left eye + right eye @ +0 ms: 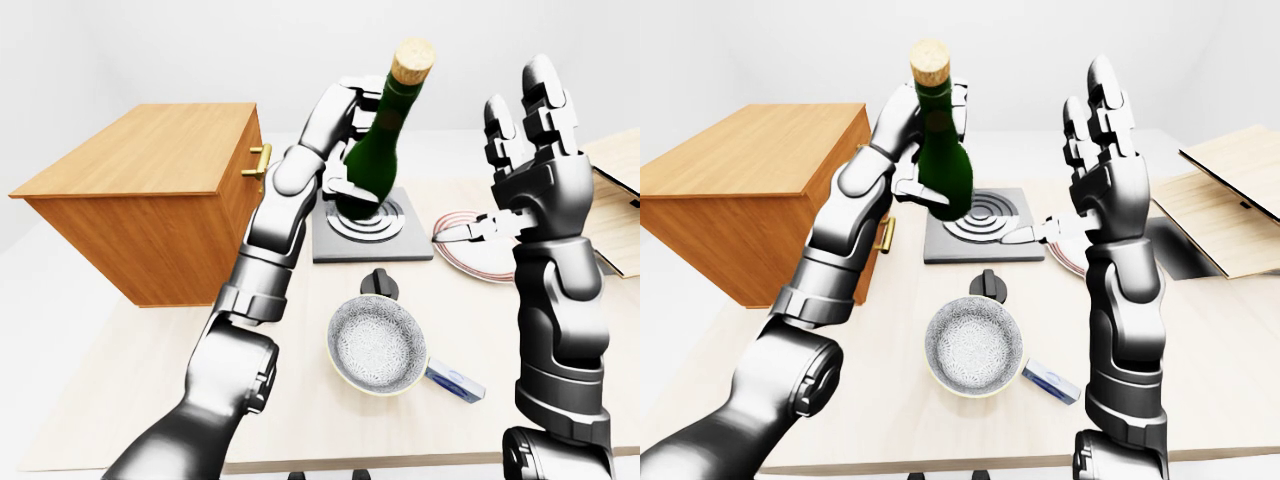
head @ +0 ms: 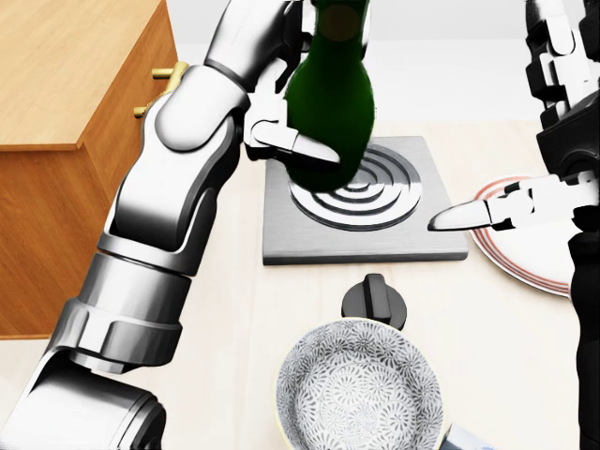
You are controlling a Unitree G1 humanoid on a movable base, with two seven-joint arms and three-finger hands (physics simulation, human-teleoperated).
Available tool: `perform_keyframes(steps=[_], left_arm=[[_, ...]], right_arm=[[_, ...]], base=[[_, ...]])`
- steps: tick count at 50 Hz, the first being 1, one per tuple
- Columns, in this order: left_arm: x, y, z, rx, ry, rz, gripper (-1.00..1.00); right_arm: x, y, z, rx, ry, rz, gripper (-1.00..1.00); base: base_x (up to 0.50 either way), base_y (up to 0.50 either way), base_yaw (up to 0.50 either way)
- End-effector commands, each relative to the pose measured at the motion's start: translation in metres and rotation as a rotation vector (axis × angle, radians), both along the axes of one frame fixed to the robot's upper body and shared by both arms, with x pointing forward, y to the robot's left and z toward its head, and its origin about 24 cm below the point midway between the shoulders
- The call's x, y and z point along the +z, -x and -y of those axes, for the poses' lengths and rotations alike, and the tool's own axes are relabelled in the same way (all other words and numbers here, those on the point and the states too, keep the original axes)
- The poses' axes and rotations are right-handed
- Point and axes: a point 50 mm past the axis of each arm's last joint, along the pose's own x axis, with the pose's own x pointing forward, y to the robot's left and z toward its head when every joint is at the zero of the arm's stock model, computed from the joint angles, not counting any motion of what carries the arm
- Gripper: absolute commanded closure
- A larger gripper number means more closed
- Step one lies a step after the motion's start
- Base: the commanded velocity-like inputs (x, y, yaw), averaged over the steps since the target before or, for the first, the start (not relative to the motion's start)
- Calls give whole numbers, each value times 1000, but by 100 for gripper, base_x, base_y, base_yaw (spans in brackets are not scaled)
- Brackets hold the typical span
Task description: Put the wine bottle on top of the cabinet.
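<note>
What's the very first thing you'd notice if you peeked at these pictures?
The green wine bottle with its cork, held up in the air by the shiny left hand, above the square burner plate. Next, the right hand, raised with open fingers at the right of the left-eye view, and the wooden cabinet at the left.

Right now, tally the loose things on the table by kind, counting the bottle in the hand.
Wine bottle, in the left hand: 1
Patterned bowl: 1
Striped plate: 1
Black knob: 1
Burner plate: 1
Small blue-and-white item: 1
Total: 6
</note>
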Motion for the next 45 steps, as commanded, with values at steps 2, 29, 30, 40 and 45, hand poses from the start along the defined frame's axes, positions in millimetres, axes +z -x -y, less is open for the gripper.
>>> perform_keyframes(steps=[2,29,30,40,45], left_arm=[[52,5,-7,9,23,131,100],[121,-9,-58,159,-86,186,100],[124,-9,-64,173,-97,187,100],[147,-10,-114,311,-118,178,100],[149,-13,-138,366,-95,132,100]], right_arm=[[-10,-1,3,-5,-11,-37,-100],[-36,-7,4,-1,-35,-142,-100],[-36,-8,3,2,-33,-144,-100],[-44,-8,4,2,-40,-174,-100],[-41,-6,5,-1,-39,-160,-100]], base=[[0,0,0],[0,0,0],[0,0,0],[0,0,0],[0,0,0]])
